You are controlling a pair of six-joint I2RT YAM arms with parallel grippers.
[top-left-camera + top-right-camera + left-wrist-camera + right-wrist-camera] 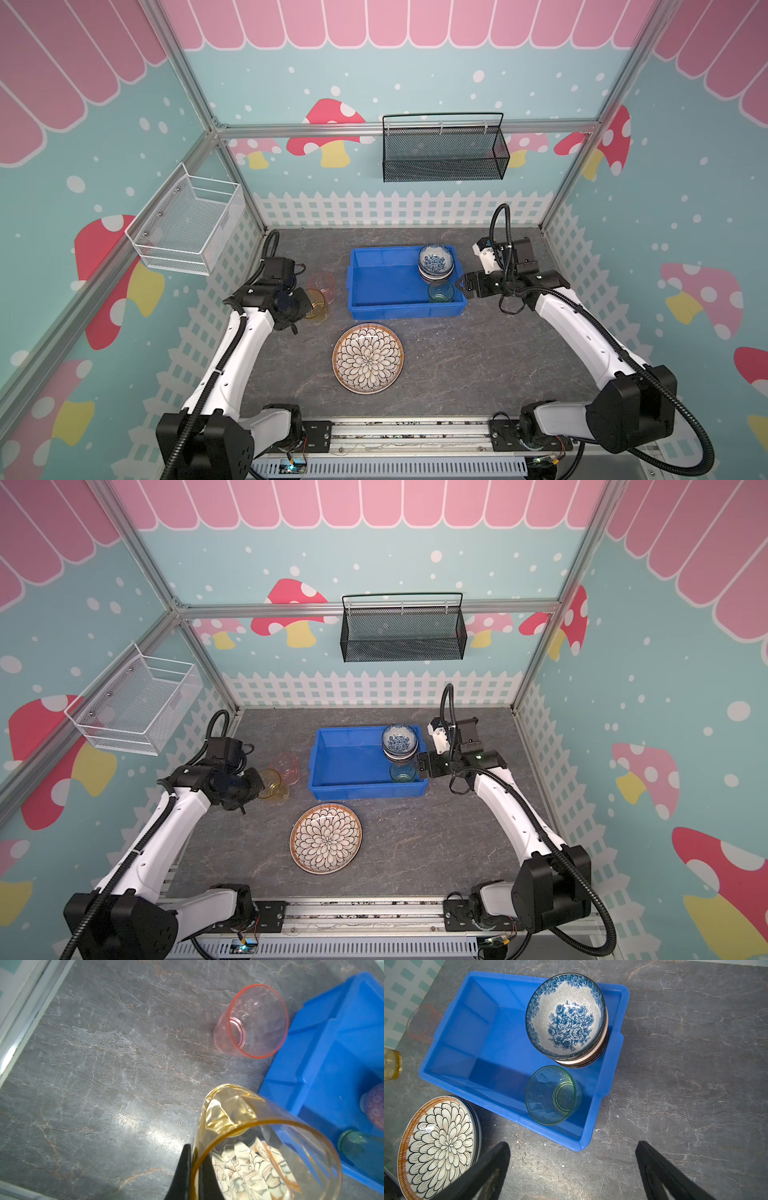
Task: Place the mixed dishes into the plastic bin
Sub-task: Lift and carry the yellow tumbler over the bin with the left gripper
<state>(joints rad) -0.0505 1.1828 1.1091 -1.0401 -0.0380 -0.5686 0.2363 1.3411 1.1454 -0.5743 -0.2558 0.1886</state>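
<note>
The amber cup (318, 308) is clamped in the left gripper (308, 309); in a top view the plastic bin (386, 286) lies near, at its 3 o'clock. The right gripper (460, 286) is spread, empty.

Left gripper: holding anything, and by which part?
The left gripper is shut on the amber cup, pinching its wall at the rim, one finger inside, one outside. The right gripper is open, holding nothing.

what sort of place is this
Probably a staged robot test booth, not a real kitchen: cartoon mushroom wall panels on an aluminium frame, with two robot arms mounted on a rail.
</note>
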